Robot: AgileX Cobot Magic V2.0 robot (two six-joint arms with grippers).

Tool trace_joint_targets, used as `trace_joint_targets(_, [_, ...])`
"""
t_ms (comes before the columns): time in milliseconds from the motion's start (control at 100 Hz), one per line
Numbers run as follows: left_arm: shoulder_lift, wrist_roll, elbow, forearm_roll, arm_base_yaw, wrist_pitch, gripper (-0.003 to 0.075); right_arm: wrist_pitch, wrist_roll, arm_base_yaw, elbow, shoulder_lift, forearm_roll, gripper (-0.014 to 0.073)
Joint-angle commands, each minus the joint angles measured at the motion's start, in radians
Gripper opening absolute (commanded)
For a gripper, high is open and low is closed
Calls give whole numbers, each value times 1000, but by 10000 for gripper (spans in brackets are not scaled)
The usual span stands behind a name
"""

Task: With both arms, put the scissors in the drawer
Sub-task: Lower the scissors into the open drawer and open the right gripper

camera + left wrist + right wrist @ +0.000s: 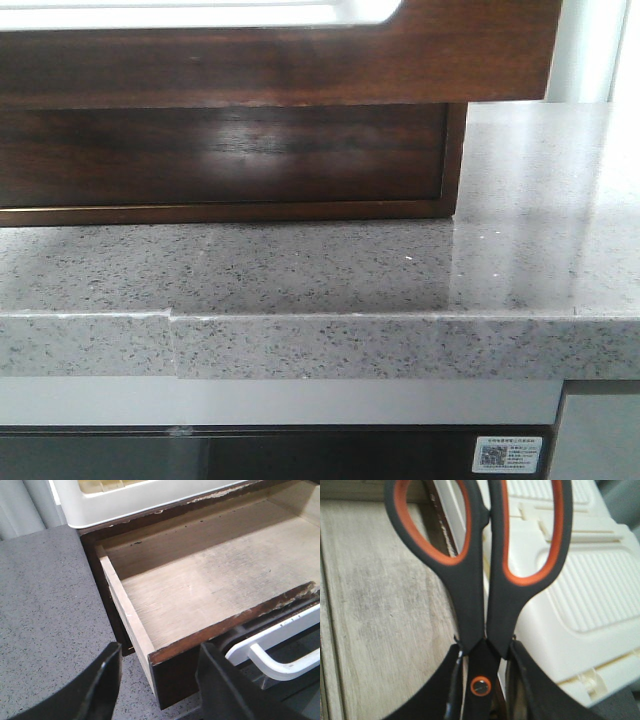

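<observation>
Two wrist views only: right fingers (481,680) pinching scissors (475,595), left fingers (160,680) spread beside open drawer (200,590).

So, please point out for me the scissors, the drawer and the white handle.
scissors (470,605), right wrist view, on the black shank of one handle.
drawer (200,590), left wrist view, on its bare pale floor.
white handle (280,662), left wrist view, on the bar in front of the drawer.

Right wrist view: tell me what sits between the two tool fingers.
The scissors sit there, pinched near the pivot screw between the right tool's fingers, handles pointing away. The right wrist view shows it.
</observation>
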Motion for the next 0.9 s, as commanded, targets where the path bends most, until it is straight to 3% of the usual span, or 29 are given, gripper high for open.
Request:
trace_joint_targets(0, [17,-1,-32,-18,-8,-82,335,-64,-41,30,-28,15,19,19])
trace_joint_targets(430, [17,-1,-32,-18,-8,-115,335,-31,-112,143,-28,215,19,19])
trace_joint_targets(890, [17,-1,-32,-18,-8,-121,335,57,-146,150,-28,294,19,22])
